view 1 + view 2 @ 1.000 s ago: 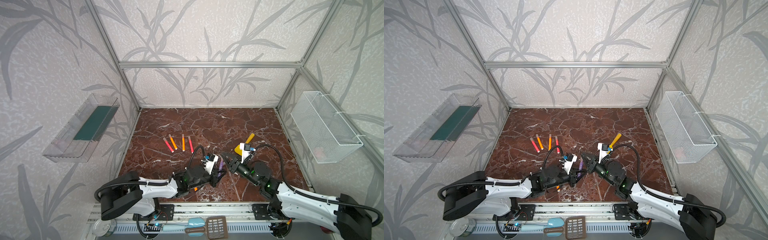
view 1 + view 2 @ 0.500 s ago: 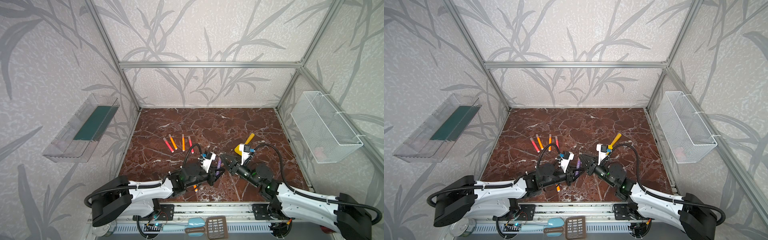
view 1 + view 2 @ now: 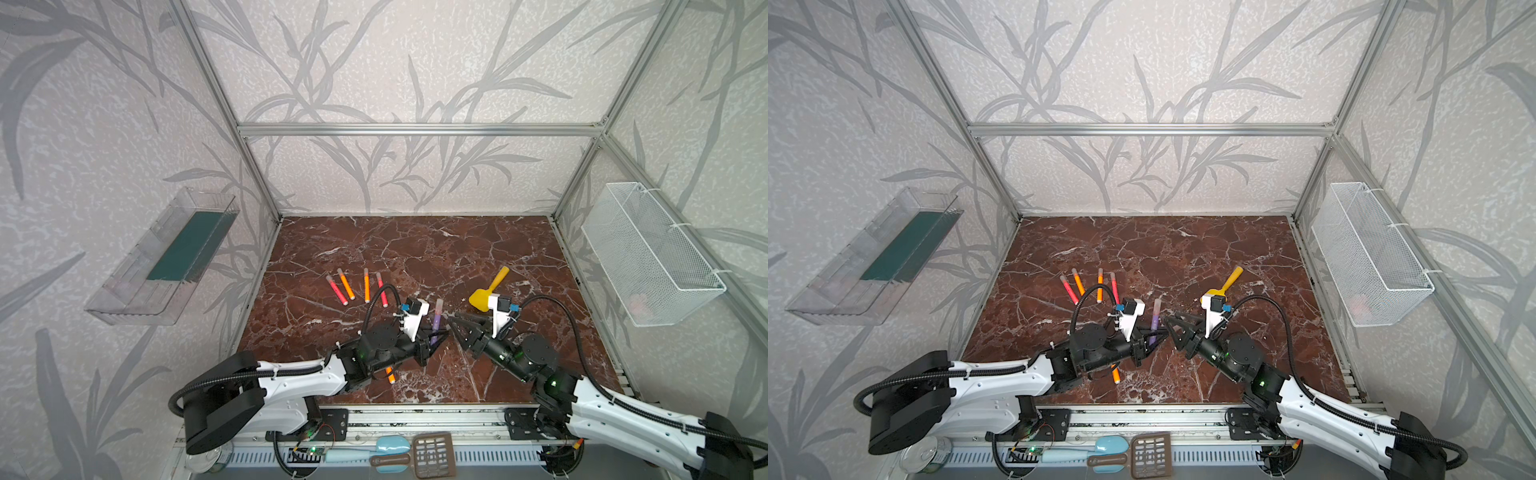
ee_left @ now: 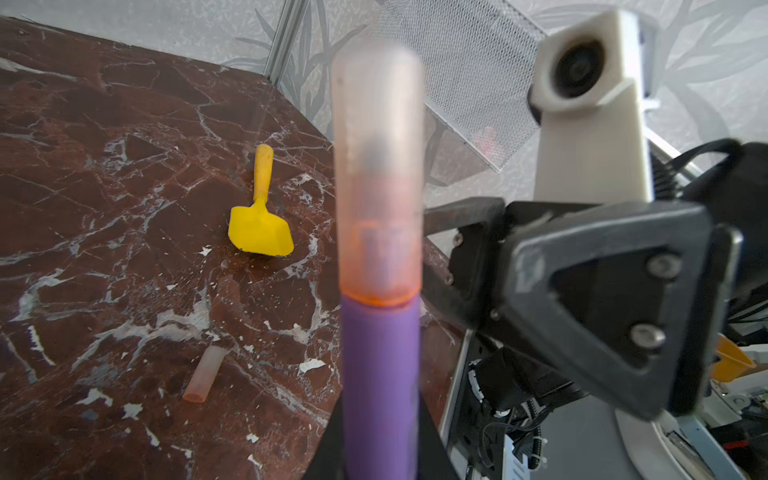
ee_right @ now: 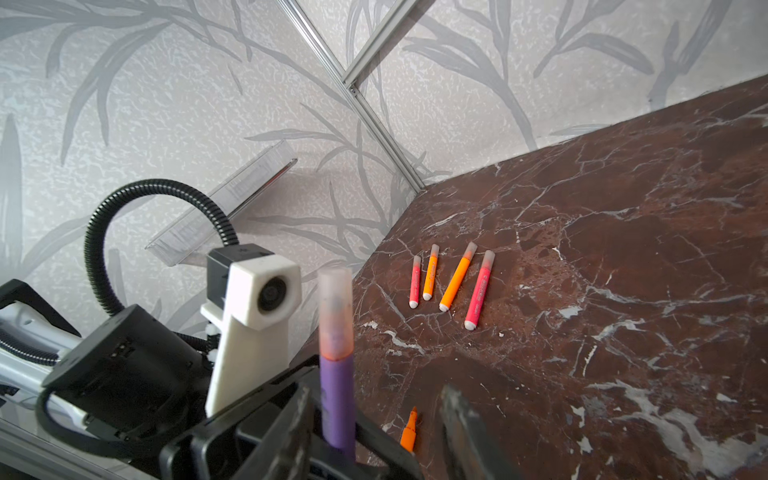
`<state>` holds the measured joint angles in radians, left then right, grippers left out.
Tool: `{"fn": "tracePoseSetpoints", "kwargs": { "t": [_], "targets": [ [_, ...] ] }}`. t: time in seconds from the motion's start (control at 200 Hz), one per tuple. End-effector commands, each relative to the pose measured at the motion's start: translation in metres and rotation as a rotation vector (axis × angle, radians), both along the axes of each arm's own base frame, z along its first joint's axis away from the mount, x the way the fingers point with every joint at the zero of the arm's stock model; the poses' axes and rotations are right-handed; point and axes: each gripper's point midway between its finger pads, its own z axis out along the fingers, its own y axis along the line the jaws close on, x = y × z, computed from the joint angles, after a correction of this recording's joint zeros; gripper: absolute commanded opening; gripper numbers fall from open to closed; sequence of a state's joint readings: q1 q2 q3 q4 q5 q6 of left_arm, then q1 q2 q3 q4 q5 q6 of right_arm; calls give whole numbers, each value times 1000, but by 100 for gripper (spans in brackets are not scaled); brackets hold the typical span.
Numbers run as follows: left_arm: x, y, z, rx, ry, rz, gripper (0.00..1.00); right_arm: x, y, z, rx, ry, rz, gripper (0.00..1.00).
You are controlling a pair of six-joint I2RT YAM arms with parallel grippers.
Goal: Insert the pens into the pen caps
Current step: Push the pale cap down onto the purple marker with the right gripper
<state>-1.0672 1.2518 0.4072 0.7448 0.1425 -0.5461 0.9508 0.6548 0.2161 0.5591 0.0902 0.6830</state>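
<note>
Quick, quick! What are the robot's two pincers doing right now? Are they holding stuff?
Left pincer: closed, holding the purple pen.
Right pincer: open, holding nothing.

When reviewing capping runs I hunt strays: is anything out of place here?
One orange marker pen lies uncapped near the front edge, apart from the row of four capped pens. A short translucent pinkish cap lies loose on the brown marble tabletop. The yellow plastic spatula seems unrelated to capping.

Bright, even light, soft shadows; close purple pen blurred.
</note>
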Motion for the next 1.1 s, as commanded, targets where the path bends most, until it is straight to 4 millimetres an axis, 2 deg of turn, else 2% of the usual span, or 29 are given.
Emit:
{"fn": "tracePoseSetpoints", "kwargs": {
  "t": [0.0, 0.26, 0.51, 0.69, 0.93, 0.99, 1.095],
  "targets": [
    [1, -7, -13, 98, -47, -7, 0, 4, -7, 11, -14, -37, -44, 55],
    [-10, -19, -24, 193, -110, -48, 0, 17, -5, 0, -46, 21, -76, 55],
    [-13, -21, -28, 228, -129, -49, 0, 24, 1, -7, -70, 55, -82, 41],
    [-10, -22, -35, 262, -136, -31, 0, 22, 3, -2, -60, 48, -63, 40],
    [-9, -23, -34, 276, -145, -23, 0, 22, 8, -6, -60, 68, -43, 40],
    [-8, -22, -34, 279, -148, -15, 0, 22, 11, -8, -63, 76, -35, 36],
    [-4, -20, -33, 287, -154, 10, 0, 21, 15, -11, -66, 94, -15, 22]
  ]
}}
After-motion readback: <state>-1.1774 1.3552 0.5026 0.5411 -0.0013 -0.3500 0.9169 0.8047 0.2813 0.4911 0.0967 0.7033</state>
